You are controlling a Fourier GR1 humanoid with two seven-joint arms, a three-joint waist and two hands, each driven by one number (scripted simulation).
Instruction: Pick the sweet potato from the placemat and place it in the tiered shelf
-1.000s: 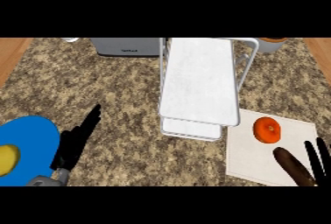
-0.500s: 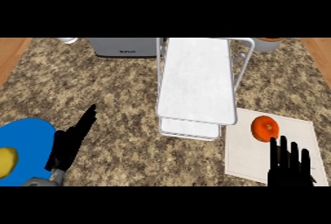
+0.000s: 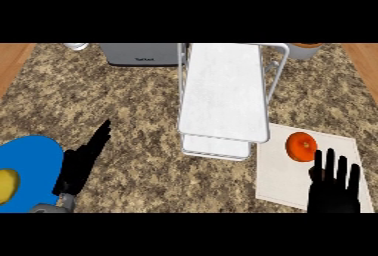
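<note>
Over the placemat (image 3: 280, 165) the right hand (image 3: 334, 192) spreads open

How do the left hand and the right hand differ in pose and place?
The left hand shows edge-on, tilted rightward, fingers together; the right hand shows flat, fingers spread. The left hand is over bare counter beside the plate; the right hand is over the placemat, on the near side of the round orange-red fruit. Both are black, open and hold nothing.
</note>
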